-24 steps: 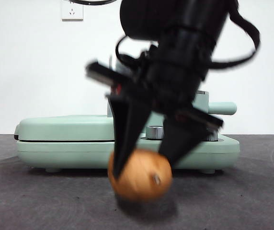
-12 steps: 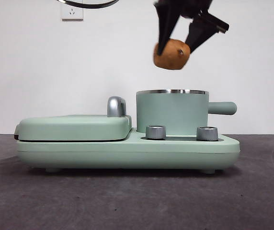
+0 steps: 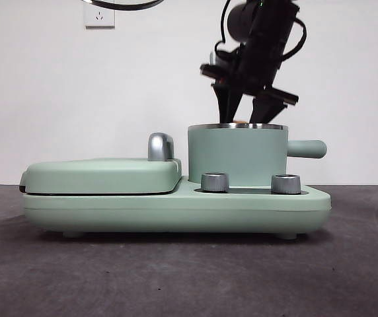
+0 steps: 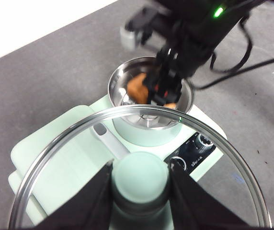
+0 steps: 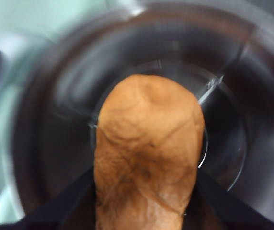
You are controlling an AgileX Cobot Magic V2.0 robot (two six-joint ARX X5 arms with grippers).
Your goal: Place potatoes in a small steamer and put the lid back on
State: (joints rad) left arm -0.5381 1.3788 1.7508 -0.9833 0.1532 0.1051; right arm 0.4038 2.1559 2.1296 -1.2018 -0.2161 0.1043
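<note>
Dark grey table point(image 3: 347, 277); on it, mint-green cooker base point(image 3: 176, 210) on short feet.

Lab bench, bare wall point(image 3: 57, 99), wall sockets point(image 3: 100, 14)

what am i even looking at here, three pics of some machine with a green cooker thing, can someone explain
This is a robot with two arms at a table, each ending in a gripper of two black jaws. One picture is shot low across the table; the other two come from cameras on the arms' wrists.

On the table sits a mint-green cooker with a flat griddle cover and a small steamer pot beside it.

The right gripper reaches down into the pot's mouth, shut on a potato, seen close in its own wrist picture with the steel pot inside behind it.

The left gripper waits above, shut on the knob of the lid, looking down at the pot.
</note>
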